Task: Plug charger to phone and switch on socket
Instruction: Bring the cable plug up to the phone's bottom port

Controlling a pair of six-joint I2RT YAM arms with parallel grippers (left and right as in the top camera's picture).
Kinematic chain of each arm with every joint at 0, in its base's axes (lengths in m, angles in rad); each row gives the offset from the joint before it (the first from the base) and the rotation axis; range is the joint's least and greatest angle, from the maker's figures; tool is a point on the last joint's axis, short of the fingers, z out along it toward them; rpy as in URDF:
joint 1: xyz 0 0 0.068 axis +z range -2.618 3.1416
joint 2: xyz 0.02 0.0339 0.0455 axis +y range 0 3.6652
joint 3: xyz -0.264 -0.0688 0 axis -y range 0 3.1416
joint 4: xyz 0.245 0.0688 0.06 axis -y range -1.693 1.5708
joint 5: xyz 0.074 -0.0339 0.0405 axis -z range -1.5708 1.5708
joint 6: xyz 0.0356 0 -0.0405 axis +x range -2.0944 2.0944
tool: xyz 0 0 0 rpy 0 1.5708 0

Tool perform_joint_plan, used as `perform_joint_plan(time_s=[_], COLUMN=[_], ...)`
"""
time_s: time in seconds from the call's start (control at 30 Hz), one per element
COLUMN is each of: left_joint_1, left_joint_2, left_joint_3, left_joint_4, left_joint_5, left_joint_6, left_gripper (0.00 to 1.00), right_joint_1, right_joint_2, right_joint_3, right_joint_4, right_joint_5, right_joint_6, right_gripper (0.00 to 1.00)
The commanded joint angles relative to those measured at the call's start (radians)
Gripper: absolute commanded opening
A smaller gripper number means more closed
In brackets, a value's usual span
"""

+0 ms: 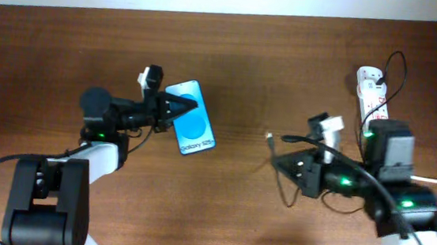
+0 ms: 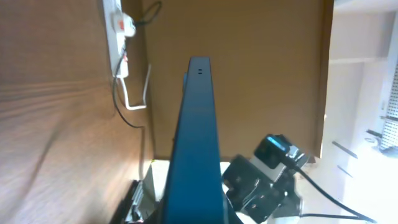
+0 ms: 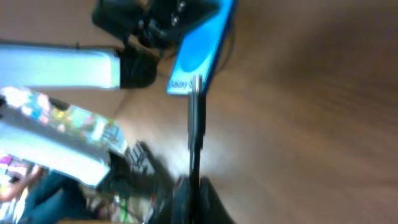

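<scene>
Currently the left pincer (image 1: 175, 108) is clamping the phone (image 1: 194, 127) at one edge, and the right pincer (image 1: 285, 155) is pinching the charger (image 1: 269, 136) near its tip, well apart from the phone; a tilted approach is likely risking a missed port.

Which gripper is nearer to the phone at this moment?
Left. The left gripper is clamped on the phone itself. The right gripper holds the charger off to the side, not touching the phone.
</scene>
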Motion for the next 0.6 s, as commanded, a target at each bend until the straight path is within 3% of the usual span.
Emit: perform_joint_plan(time_s=[0.0, 0.17, 0.3, 0.57], left_joint_1=[-0.062, -0.074, -0.074, -0.074], left_joint_2=[0.0, 0.0, 0.0, 0.0], left_joint_3=[0.036, 0.096, 0.103, 0.102], left_joint_4=[0.011, 0.126, 0.126, 0.126], left_joint_5=[-0.079, -0.078, -0.085, -0.082], left_joint_6=[-0.022, -0.022, -0.028, -0.066], left_gripper=[0.0, 0.0, 0.0, 0.0], right_joint_1=[0.163, 0.35, 0.364, 0.364], right_joint_2=[0.012, 0.097, 0.162, 0.195], right_joint_3=[-0.097, -0.097, -0.097, -0.097], right_joint_4=[0.165, 0.344, 0.412, 0.431], right_joint_5=[0.087, 0.12, 0.13, 0.126], right_joint_6=[0.303, 0.374, 0.49, 0.506], right_gripper=[0.04, 0.04, 0.04, 0.04])
